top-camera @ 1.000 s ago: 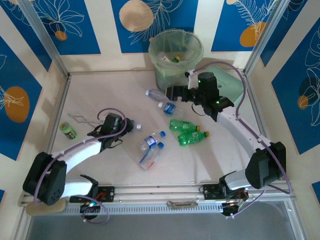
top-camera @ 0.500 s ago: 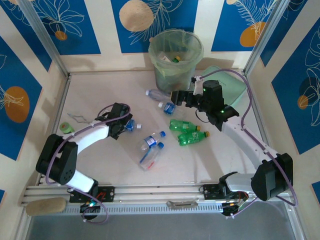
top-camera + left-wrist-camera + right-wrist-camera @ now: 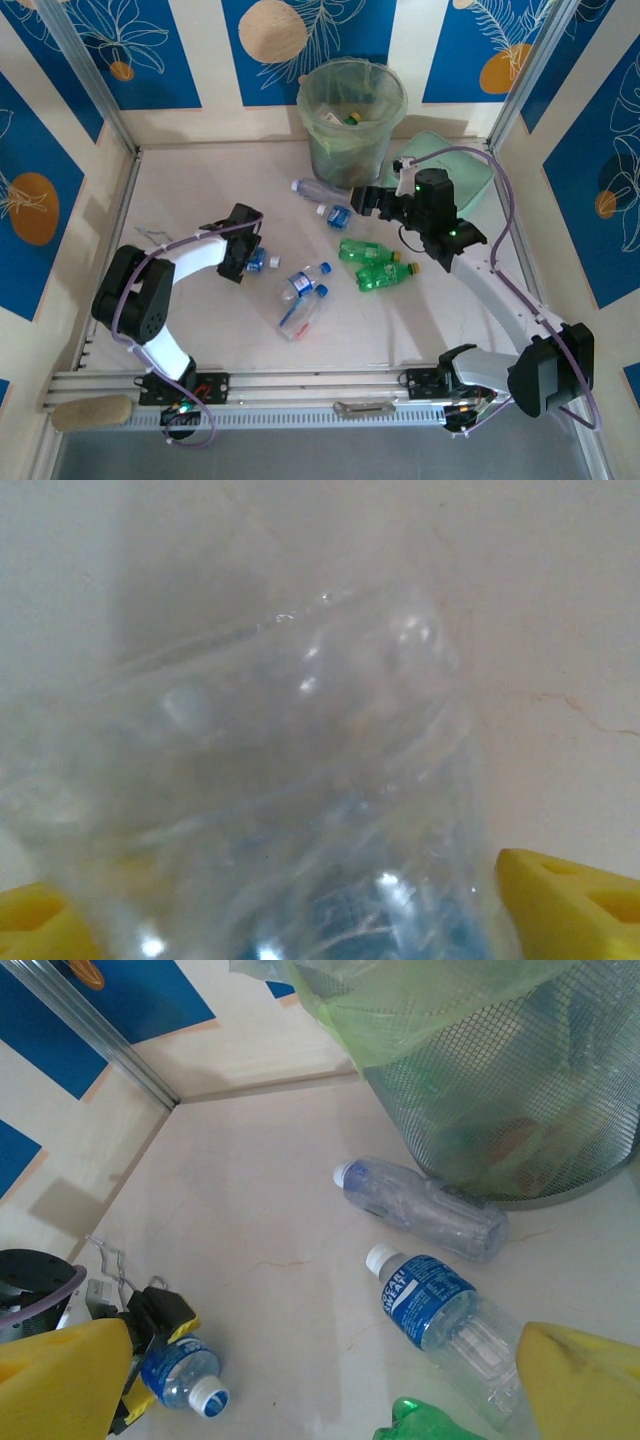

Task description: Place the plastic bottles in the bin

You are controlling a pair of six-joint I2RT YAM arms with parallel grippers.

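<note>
left gripper (image 3: pixel 254 259): jaws either side of clear bottle (image 3: pixel 280 780), left-centre; grip unclear
right gripper (image 3: pixel 320 1380): jaws wide apart, empty, near bin (image 3: pixel 325 150)
bottles (image 3: pixel 380 277): loose mid-table
bin: far centre

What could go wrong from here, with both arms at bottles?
1. The left gripper has its fingers either side of a crinkled clear bottle. Squeezed, it may buckle and pop out, or slip on the way to the bin.
2. The right gripper hangs open over the Pocari Sweat bottle, with a crushed clear bottle and a green bottle close by. A descending finger may knock a neighbour or roll the target.
</note>
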